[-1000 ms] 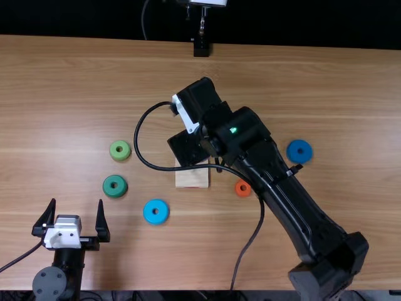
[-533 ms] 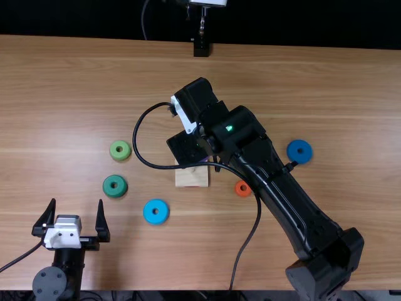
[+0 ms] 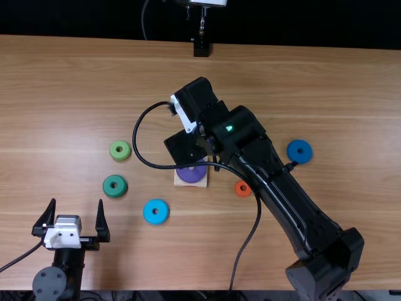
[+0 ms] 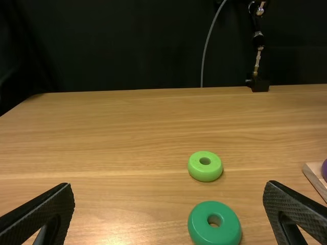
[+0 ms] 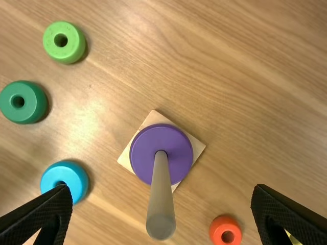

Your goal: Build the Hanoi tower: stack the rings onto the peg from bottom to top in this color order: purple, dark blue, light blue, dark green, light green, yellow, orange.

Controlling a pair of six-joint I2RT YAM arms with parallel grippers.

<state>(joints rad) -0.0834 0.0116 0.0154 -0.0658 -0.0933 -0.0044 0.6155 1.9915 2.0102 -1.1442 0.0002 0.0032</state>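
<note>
Peg [image 5: 161, 201] is encircled by purple ring [image 3: 192, 174] — left gripper [image 3: 76, 201] and right gripper [image 3: 186, 118] (the latter overhead) found released.

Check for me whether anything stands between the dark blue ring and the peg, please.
Yes: the right arm crosses above the table between the dark blue ring and the peg. It hides part of the table, so I cannot tell if a ring also blocks the way. The orange ring sits beside the direct line.
</note>
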